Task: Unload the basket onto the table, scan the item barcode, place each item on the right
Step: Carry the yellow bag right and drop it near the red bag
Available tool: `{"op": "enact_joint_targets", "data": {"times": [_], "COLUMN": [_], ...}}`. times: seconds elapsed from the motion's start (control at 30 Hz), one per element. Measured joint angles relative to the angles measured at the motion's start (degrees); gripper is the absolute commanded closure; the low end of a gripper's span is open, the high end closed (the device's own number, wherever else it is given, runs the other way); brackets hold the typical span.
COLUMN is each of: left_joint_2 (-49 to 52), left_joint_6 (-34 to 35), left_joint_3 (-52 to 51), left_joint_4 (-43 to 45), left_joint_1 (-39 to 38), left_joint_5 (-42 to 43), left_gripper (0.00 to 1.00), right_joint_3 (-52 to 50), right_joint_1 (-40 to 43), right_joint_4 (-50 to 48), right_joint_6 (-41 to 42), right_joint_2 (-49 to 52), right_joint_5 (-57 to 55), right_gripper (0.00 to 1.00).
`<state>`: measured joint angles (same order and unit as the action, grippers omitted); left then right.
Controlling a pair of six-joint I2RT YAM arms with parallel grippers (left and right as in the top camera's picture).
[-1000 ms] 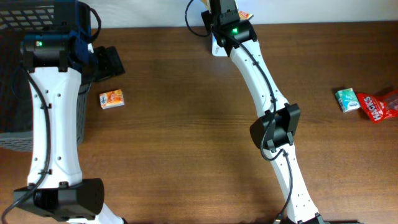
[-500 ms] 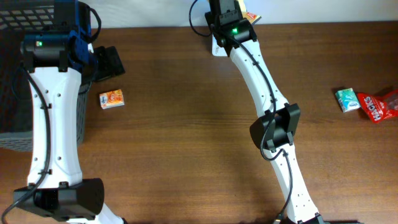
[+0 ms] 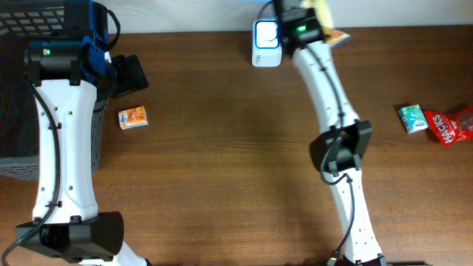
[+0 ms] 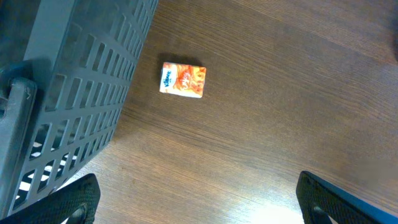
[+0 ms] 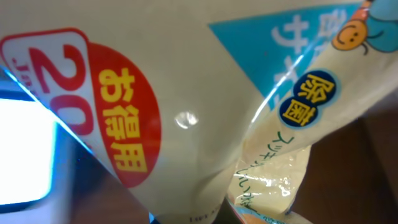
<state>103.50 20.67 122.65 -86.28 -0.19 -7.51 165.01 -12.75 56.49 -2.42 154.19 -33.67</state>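
The item, a pale yellow packet (image 5: 205,124) with a red label and Japanese print, fills the right wrist view. My right gripper (image 3: 310,18) is at the table's far edge and holds it; its fingers are hidden behind the packet. Overhead, the packet (image 3: 331,29) pokes out just right of the white scanner (image 3: 265,41), whose face glows blue-white (image 5: 25,155). The barcode does not show. My left gripper (image 4: 199,202) hangs open over bare wood, near the left basket.
An orange tissue pack (image 3: 133,117) lies on the table left of centre (image 4: 183,79). The dark slatted basket (image 3: 44,22) stands at the far left (image 4: 68,93). A green pack (image 3: 412,118) and a red candy bag (image 3: 452,125) lie at the right edge.
The right arm has swung to the right with the packet, uncovering the scanner, which was under the wrist before. The left arm has not moved.
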Motion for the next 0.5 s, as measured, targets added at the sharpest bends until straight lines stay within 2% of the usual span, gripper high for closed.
{"op": "enact_joint_targets", "data": {"times": [0.27, 0.37, 0.5], "left_joint_2": [0.00, 0.00, 0.00], "left_joint_6": [0.00, 0.00, 0.00], "left_joint_3": [0.00, 0.00, -0.09], "left_joint_4": [0.00, -0.02, -0.09], "left_joint_1": [0.00, 0.00, 0.00], "left_joint_5": [0.00, 0.00, 0.00], "left_gripper": [0.01, 0.01, 0.01], "right_joint_3": [0.20, 0.20, 0.17], "right_joint_1": [17.84, 25.66, 35.98], "right_joint_4": [17.14, 23.06, 28.35], "right_joint_6": [13.27, 18.43, 20.94], "right_joint_2": [-7.89, -8.26, -8.26], "right_joint_5": [0.79, 5.95, 13.86], "right_gripper": [0.96, 0.96, 0.96]}}
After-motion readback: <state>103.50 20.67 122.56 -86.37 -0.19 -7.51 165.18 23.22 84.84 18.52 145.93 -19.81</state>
